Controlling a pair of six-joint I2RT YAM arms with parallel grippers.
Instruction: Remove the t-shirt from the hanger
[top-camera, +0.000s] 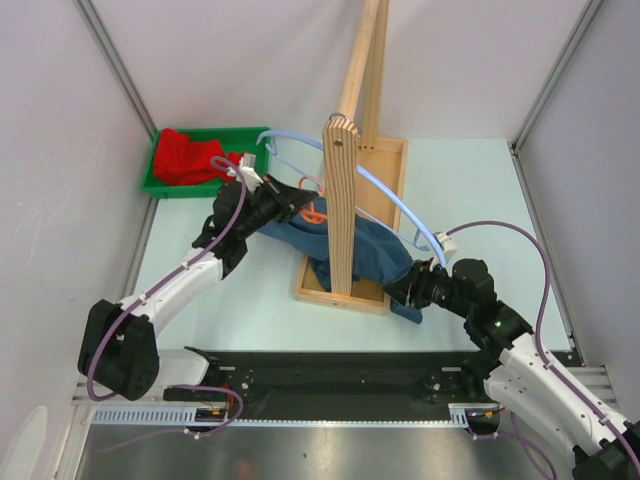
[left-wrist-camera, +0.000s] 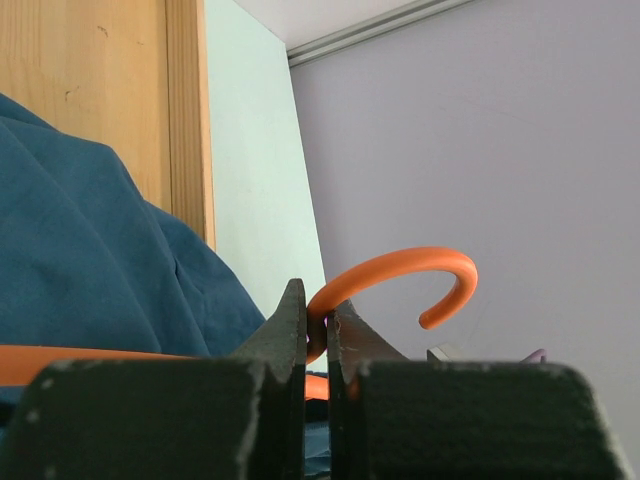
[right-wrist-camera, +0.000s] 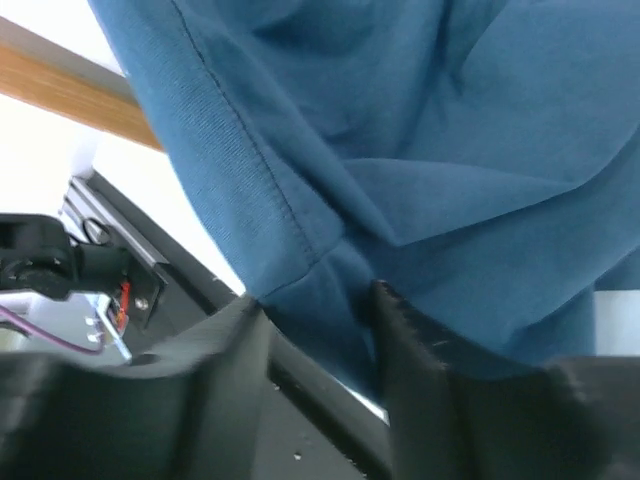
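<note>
A blue t-shirt hangs on an orange hanger and drapes over the base of a wooden stand. My left gripper is shut on the hanger's hook; in the left wrist view the orange hook curls up from between the jaws, with blue cloth to the left. My right gripper is at the shirt's lower right edge. In the right wrist view its jaws are a little apart with a fold of blue cloth between them.
A green bin with red cloth stands at the back left. A light-blue hanger hangs from the stand. The stand's wooden tray base lies mid-table. A black rail runs along the near edge.
</note>
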